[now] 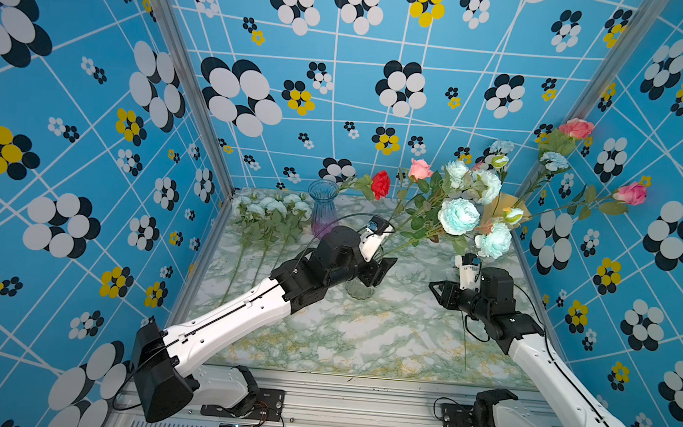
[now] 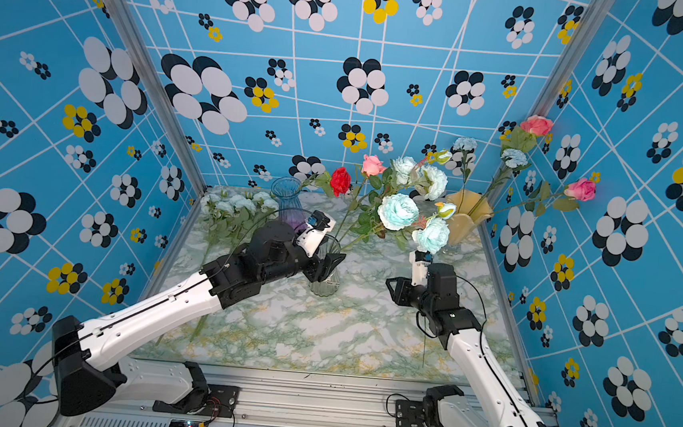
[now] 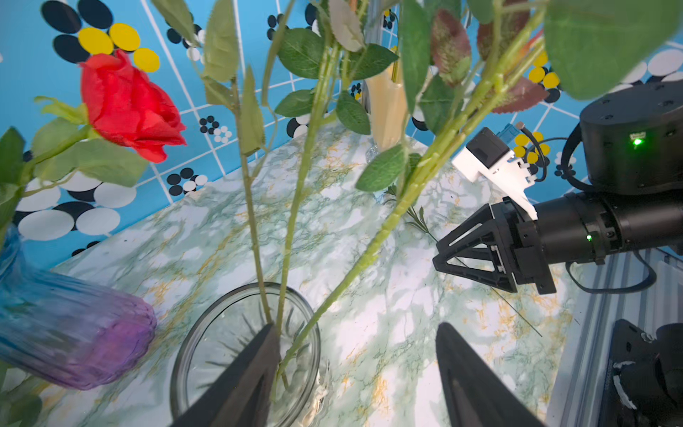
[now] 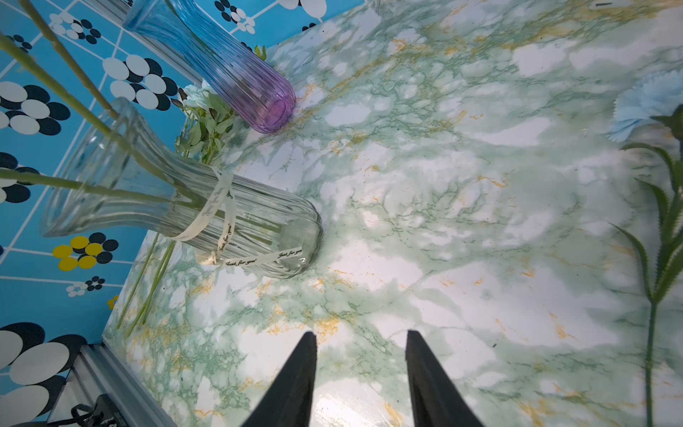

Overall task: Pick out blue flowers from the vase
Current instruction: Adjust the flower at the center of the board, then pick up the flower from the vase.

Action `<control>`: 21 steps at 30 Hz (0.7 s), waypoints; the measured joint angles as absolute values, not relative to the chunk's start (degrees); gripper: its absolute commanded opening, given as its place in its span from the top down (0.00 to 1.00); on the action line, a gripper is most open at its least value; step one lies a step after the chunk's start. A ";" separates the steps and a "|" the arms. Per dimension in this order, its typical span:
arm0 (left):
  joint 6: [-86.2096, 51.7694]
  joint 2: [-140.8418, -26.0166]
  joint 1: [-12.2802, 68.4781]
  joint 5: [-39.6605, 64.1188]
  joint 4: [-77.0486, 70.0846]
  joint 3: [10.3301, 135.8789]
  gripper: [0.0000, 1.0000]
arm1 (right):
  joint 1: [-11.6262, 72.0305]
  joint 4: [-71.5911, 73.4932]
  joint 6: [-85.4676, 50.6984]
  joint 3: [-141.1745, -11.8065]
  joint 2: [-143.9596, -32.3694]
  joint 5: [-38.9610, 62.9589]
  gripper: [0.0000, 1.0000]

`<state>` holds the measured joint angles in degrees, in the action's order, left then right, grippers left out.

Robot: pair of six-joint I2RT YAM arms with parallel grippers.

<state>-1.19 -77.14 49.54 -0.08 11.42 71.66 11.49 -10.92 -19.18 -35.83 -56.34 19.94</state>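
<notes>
A clear glass vase point(image 1: 361, 287) point(image 4: 236, 222) stands mid-table and holds leaning green stems. They carry several pale blue flowers point(image 1: 458, 216) point(image 2: 397, 211) and a pink rose point(image 1: 419, 169). My left gripper point(image 3: 357, 325) point(image 1: 383, 268) is open at the vase mouth, one finger point(image 3: 258, 362) over the rim beside the stems point(image 3: 332, 295). More blue flowers point(image 1: 273, 208) lie at the back left. My right gripper point(image 4: 360, 332) point(image 1: 436, 288) hovers open and empty over bare table to the right. A blue carnation point(image 4: 650, 103) lies on the table beside it.
A blue-purple vase point(image 1: 323, 209) point(image 3: 74, 332) stands behind the left arm, a red rose point(image 1: 381, 184) point(image 3: 129, 107) leaning from it. A yellow vase point(image 2: 466, 218) at the back right holds blue carnations point(image 1: 554, 160) and pink roses point(image 1: 575, 128). Patterned walls enclose three sides.
</notes>
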 measured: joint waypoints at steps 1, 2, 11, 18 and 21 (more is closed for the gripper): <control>-0.36 -78.22 49.93 -0.14 11.94 72.44 0.33 | 11.51 -10.85 -19.31 -35.77 -56.21 20.10 0.59; 0.47 -79.37 50.17 -0.21 12.47 73.30 0.34 | 11.51 -10.83 -19.35 -35.73 -56.07 20.27 0.60; 6.00 -86.83 50.28 -1.96 14.24 79.68 0.51 | 11.51 -9.96 -20.05 -35.73 -56.03 21.80 0.66; 7.57 -90.78 50.26 -2.42 13.80 82.98 0.64 | 11.62 -9.80 -20.40 -35.73 -56.03 22.44 0.74; 8.21 -91.09 50.09 -2.61 13.78 83.24 0.69 | 11.66 -9.72 -20.43 -35.70 -56.03 22.70 0.77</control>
<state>8.21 -91.09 50.09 -2.61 13.78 83.24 11.66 -9.72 -20.43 -35.70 -56.03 22.70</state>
